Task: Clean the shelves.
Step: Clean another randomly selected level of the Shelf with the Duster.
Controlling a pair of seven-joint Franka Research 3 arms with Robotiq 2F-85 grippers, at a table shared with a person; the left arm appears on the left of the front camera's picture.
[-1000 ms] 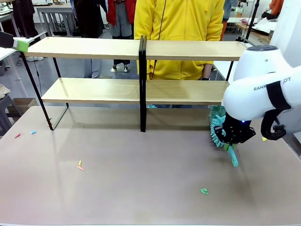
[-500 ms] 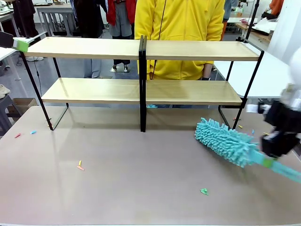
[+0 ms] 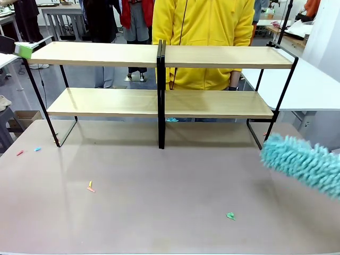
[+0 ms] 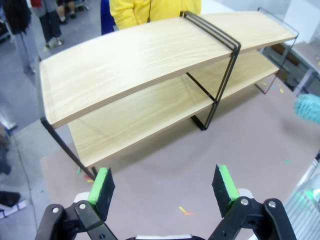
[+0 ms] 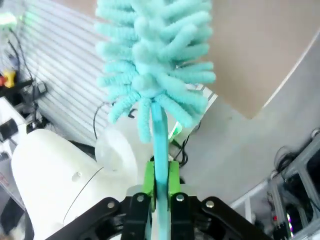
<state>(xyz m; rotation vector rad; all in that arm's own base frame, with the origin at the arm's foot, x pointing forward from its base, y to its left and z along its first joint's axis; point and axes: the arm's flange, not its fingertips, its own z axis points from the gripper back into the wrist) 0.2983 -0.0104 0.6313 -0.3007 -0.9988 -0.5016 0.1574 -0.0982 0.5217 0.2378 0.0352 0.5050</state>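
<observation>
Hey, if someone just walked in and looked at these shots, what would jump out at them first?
Probably the fluffy turquoise microfibre duster at the table's right edge, its handle clamped in the right tool. Next, the wide two-tier light-wood shelves in a black frame across the table's far side, with a person in a yellow top standing behind. The left tool hangs open above the shelves' left end.

The front view looks across the brown table [image 3: 159, 202] at the shelves [image 3: 159, 101] along its far edge, the left wrist view looks down on those same shelves from above their end, and the right wrist view looks closely along the duster [image 5: 155, 75] past the table's edge
</observation>
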